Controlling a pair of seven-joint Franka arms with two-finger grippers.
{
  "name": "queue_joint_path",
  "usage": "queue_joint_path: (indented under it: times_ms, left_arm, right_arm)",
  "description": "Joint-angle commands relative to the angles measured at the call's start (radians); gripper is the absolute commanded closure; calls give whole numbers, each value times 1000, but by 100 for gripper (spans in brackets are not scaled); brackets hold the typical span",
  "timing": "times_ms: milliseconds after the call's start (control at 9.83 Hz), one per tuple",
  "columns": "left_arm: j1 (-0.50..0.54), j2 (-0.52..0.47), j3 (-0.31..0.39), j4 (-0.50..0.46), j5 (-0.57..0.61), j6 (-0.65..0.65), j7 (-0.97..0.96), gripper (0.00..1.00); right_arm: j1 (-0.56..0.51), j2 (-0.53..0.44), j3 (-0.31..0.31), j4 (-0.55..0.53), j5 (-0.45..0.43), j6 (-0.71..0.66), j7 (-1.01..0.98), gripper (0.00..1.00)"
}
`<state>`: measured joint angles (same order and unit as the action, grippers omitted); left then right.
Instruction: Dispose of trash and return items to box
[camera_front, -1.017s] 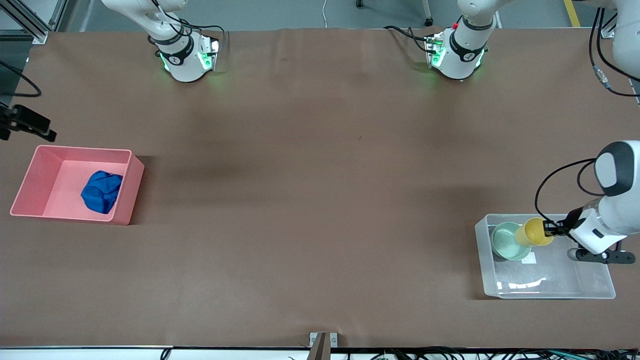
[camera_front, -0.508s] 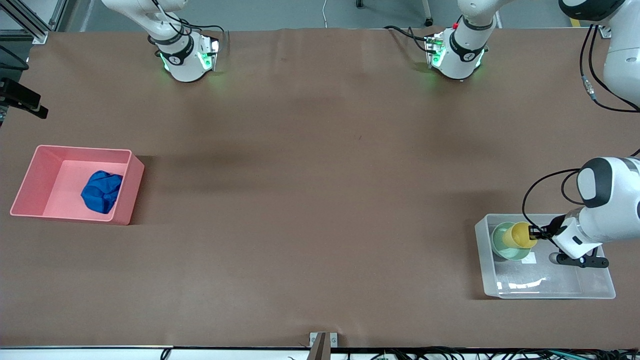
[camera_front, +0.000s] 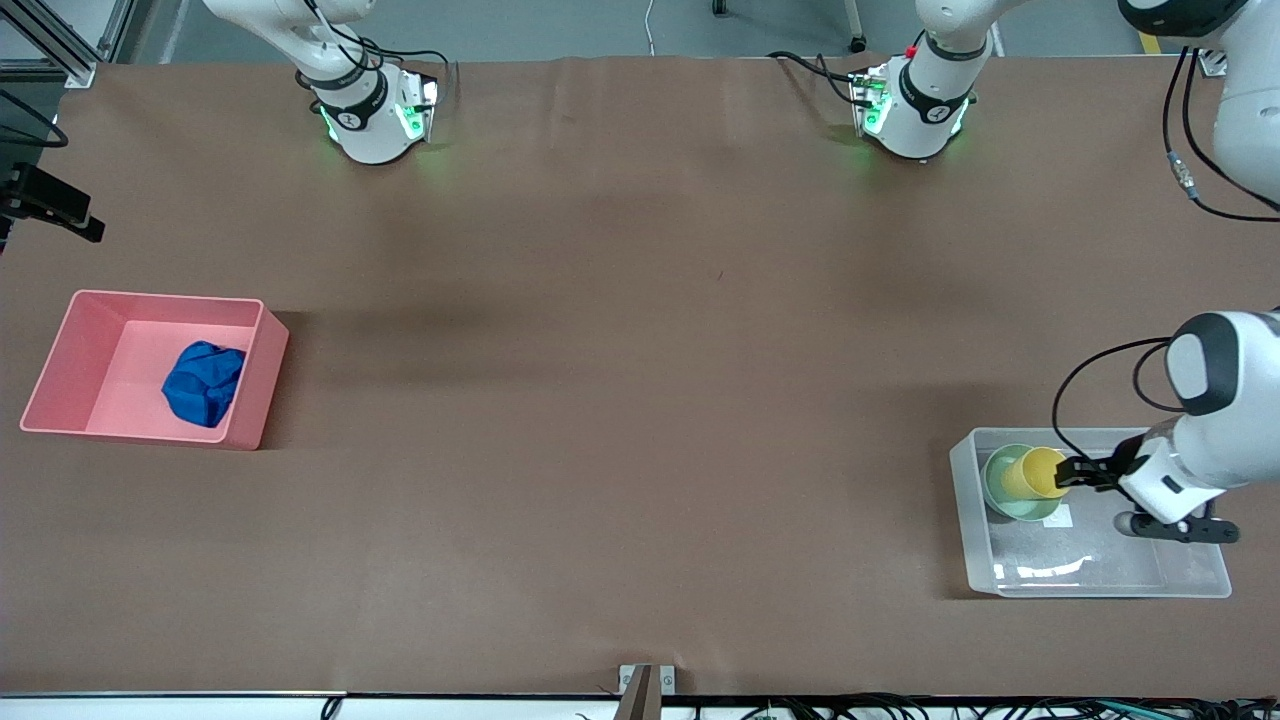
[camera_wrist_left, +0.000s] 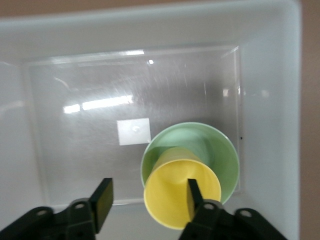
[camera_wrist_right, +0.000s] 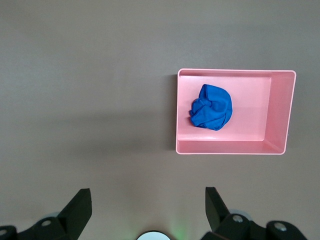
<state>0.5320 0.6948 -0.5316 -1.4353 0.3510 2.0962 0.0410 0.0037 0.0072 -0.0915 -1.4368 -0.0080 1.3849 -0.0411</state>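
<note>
The yellow cup (camera_front: 1035, 472) sits tilted inside the mint-green bowl (camera_front: 1003, 492) in the clear box (camera_front: 1100, 585), at the corner toward the middle of the table; both show in the left wrist view, cup (camera_wrist_left: 175, 192) and bowl (camera_wrist_left: 220, 152). My left gripper (camera_front: 1078, 473) is open over the box (camera_wrist_left: 260, 30); one finger (camera_wrist_left: 193, 192) is over the cup's mouth, the other (camera_wrist_left: 103, 200) outside it and well apart. The blue trash wad (camera_front: 203, 382) lies in the pink bin (camera_front: 255, 380). My right gripper (camera_wrist_right: 147, 200) is open and empty, high above the table.
The box's white label (camera_wrist_left: 133, 131) lies beside the bowl. The pink bin (camera_wrist_right: 280, 115) stands at the right arm's end of the table. A black part of the right arm's hand (camera_front: 55, 205) shows at the table edge above the bin. Brown table (camera_front: 640, 400) lies between bin and box.
The left gripper carried the cup over the bowl, lowered it in, opened and let go. The right arm's hand shifted slightly at the table edge.
</note>
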Motion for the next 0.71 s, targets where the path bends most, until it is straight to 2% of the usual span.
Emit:
queue_joint_path:
  times_ms: [0, 305, 508, 610]
  left_arm:
    - [8, -156, -37, -36, -70, -97, -18, 0]
    - [3, -354, -85, -34, -119, -261, -124, 0]
    - [5, -437, -128, -33, -132, -356, -125, 0]
    - [3, -480, -131, -33, -185, -387, -128, 0]
  right_arm:
    - [9, -26, -4, -27, 2, 25, 7, 0]
    - [7, -24, -4, -25, 2, 29, 6, 0]
    - [6, -24, -5, -27, 2, 28, 6, 0]
    - [6, -24, -5, -27, 2, 28, 6, 0]
